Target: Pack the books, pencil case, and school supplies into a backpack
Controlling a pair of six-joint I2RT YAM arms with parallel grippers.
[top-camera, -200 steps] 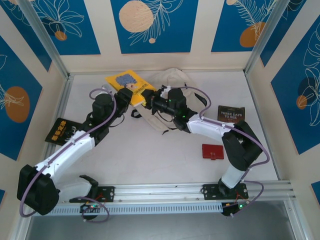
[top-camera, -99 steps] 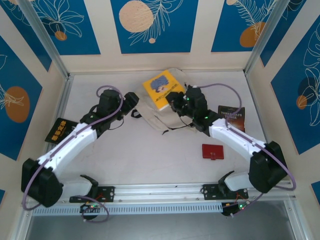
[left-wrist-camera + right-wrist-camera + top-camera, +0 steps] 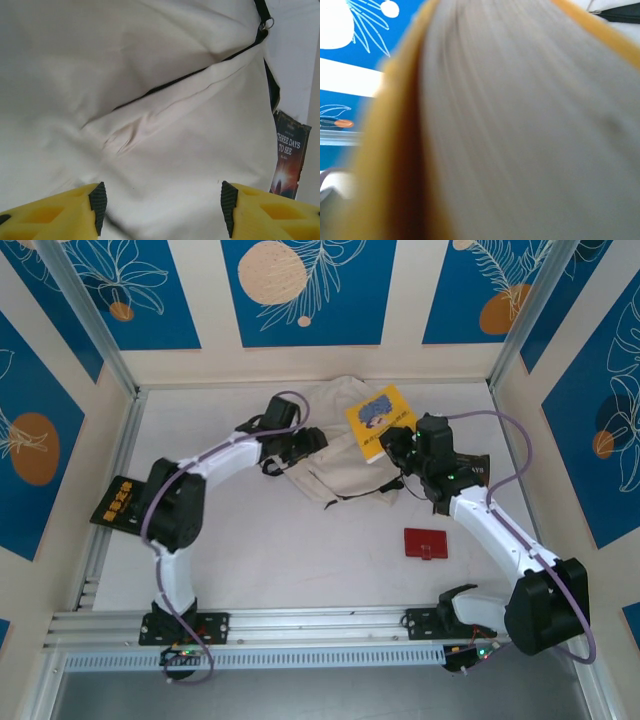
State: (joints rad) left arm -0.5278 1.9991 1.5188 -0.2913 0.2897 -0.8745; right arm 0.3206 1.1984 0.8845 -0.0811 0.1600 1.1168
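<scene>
White bench (image 3: 300, 560), one cream backpack (image 3: 335, 455) far centre, left tool (image 3: 162, 205) apart over it, right tool (image 3: 395, 445) clamped on one yellow book (image 3: 380, 420), one dark book (image 3: 287, 155) and one red pencil case (image 3: 425, 543) at right.

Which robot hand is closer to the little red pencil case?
The right one. The right hand holds the yellow book at the backpack's right edge, just beyond the pencil case. The left hand is open over the backpack's left side, farther away.
</scene>
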